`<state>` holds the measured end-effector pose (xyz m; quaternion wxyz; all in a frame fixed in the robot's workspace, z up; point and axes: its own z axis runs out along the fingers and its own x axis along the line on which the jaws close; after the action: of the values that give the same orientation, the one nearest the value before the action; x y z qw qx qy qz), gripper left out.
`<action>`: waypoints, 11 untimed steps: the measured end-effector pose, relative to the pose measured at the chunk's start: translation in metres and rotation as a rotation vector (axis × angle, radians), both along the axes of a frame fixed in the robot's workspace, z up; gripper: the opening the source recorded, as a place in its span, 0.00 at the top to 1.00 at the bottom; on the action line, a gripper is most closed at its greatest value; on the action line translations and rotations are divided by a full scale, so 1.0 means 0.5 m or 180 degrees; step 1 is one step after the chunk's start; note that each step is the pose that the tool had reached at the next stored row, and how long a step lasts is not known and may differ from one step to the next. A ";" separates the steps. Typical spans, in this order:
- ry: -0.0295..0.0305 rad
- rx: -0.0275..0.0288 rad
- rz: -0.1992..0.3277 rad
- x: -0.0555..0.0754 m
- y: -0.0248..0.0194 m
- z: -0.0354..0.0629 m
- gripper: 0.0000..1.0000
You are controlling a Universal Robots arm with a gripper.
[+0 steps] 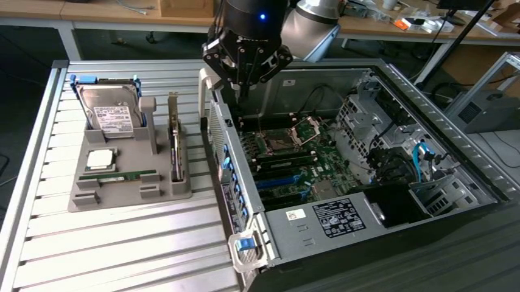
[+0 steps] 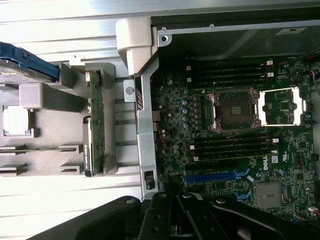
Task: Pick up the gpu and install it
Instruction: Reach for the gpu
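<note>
Here, the exterior view has your jaws shut and empty over the wall of the computer case (image 1: 281, 243), the gpu (image 1: 174, 149) on edge in the grey holder (image 1: 97, 198) toward that view's left; the wrist view shows its long axis parallel to that wall.

1 open computer case (image 1: 333, 82), 1 motherboard (image 1: 325, 161) in it, 1 CPU socket (image 2: 232, 110) on that board. 1 gray tray (image 1: 85, 198) beside the case. In the tray: 1 hard drive (image 1: 109, 112), 1 gpu (image 1: 175, 146) standing on edge, 1 processor chip (image 1: 101, 159), 1 green memory stick (image 1: 118, 174).
</note>
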<state>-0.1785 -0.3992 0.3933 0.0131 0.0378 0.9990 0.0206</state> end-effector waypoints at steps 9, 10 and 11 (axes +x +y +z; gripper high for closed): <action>0.0000 0.0000 0.0000 -0.005 0.0000 0.000 0.89; 0.0000 0.0000 0.0000 -0.006 0.0000 0.000 0.89; 0.0000 0.0000 0.0000 -0.006 0.0000 0.000 0.89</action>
<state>-0.1815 -0.3992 0.3933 0.0131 0.0378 0.9990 0.0205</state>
